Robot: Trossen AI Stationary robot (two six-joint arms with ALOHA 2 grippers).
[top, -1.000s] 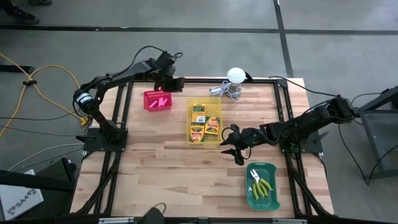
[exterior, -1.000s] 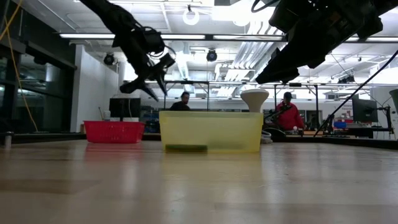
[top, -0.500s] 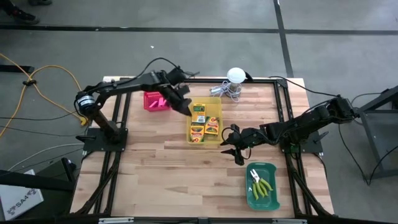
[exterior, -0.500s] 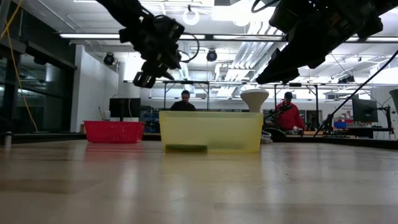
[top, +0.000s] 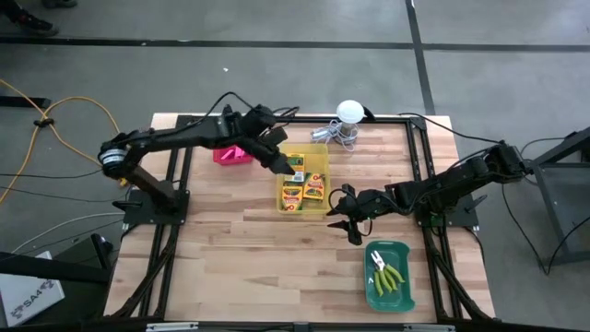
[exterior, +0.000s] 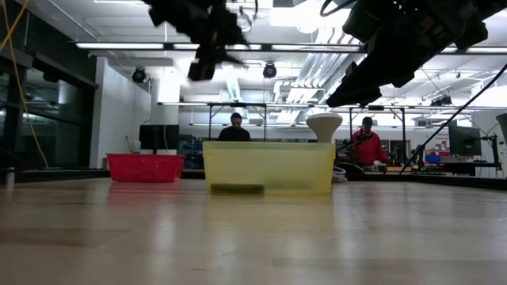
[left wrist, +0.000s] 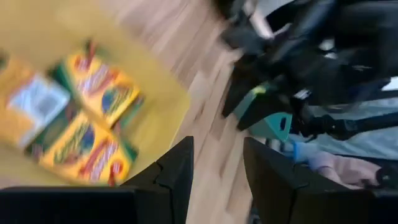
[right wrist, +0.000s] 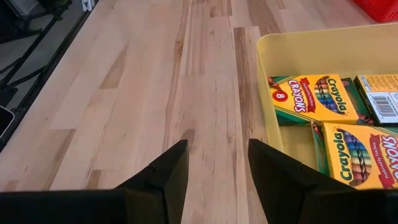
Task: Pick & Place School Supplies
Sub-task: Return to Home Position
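Pale butcher-block wood, plank-jointed: table [top: 230,240], carrying three plastic bins.

Left gripper [left wrist: 217,143]: two dark, angular fingers [left wrist: 174,177], parted, nothing between them. It hangs above the yellow bin [top: 316,157], over the corner nearest the red bin [exterior: 145,167]. Below and beyond the fingertips, blurred, lie the crayon boxes [left wrist: 99,87]: flat cardboard rectangles printed yellow and green.

Right gripper [right wrist: 217,143]: dark wedge-shaped fingers [right wrist: 165,180], spread and empty, with bare wood grain in the gap. Ahead of the fingertips and off to one side stands the yellow bin's smooth, round-cornered wall. Glossy boxes lie flat and close-packed inside it.

Yellow bin: rectangular, translucent from table height. Three crayon boxes can be counted in it from above.

Red bin: low, with slatted sides, partly under the left arm, behind its fingers. Its contents cannot be told.

Green bin [top: 387,297]: a round-cornered tray near the right fingers, on the side away from the yellow bin. It holds two tools [top: 389,273] with yellow-green handles, lying together.
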